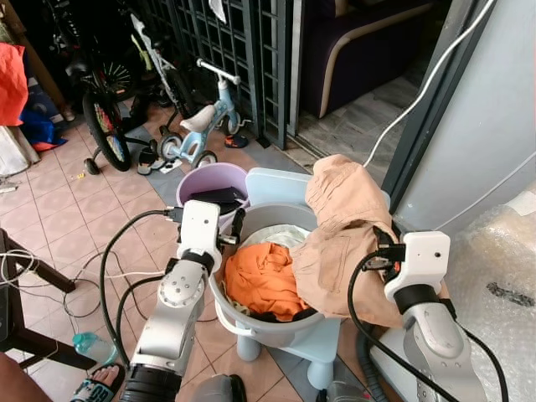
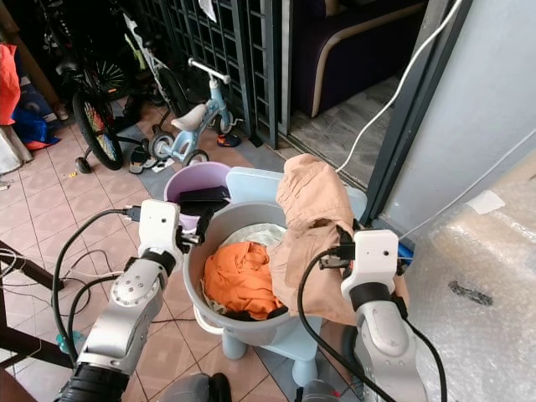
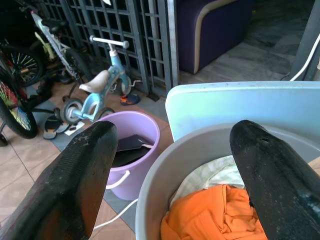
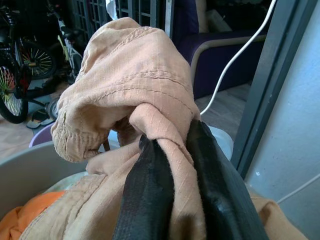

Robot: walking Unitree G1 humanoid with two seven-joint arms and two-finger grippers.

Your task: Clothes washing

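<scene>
- From the left eye, I see a grey tub (image 1: pixel 251 322) sitting on a light blue stool (image 1: pixel 280 186). An orange cloth (image 1: pixel 261 280) lies inside it. A tan garment (image 1: pixel 347 230) hangs over the tub's right edge, and its top is lifted up high. The right arm stands beside it. The left arm is by the tub's left rim.
- From the right eye, it is the same scene. A purple bucket (image 2: pixel 194 177) sits just behind the tub, and a small blue bike (image 2: pixel 188 117) stands farther back.
- From the left wrist, the left gripper (image 3: pixel 175 165) has its two black fingers spread wide apart. Nothing is between them. They hang over the tub's near rim.
- From the right wrist, the right gripper (image 4: pixel 172 185) is pinching a fold of the tan garment tight.
- I think the robot is pulling clothes out of the tub to wash them. Next it should lift the garment clear so it does not catch on the rim.
</scene>
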